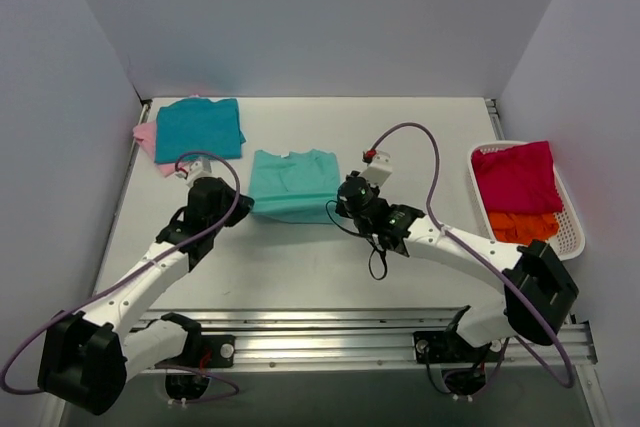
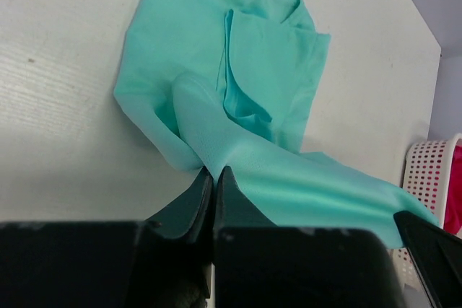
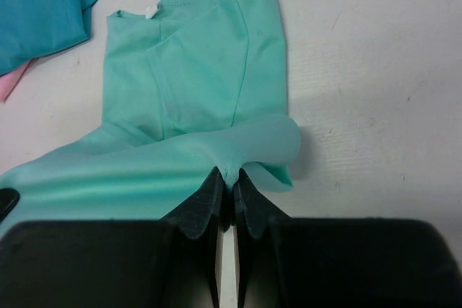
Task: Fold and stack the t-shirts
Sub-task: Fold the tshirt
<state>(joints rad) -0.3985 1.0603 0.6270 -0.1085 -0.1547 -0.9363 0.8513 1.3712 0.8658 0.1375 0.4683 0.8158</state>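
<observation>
The mint-green t-shirt [image 1: 293,183] lies mid-table, sleeves folded in, collar at the far side. My left gripper [image 1: 238,205] is shut on its near left hem corner [image 2: 209,151]. My right gripper [image 1: 342,205] is shut on its near right hem corner [image 3: 238,158]. Both lift the near hem, which stretches between them above the lower part of the shirt. A folded darker teal t-shirt [image 1: 198,128] lies on a pink one [image 1: 147,135] at the far left. A crimson t-shirt [image 1: 516,177] and an orange one [image 1: 522,226] sit in the basket.
The white slotted basket [image 1: 567,209] stands at the right table edge. Grey walls close in the far side and both flanks. A purple cable [image 1: 425,152] loops over the right arm. A metal rail [image 1: 330,335] runs along the near edge.
</observation>
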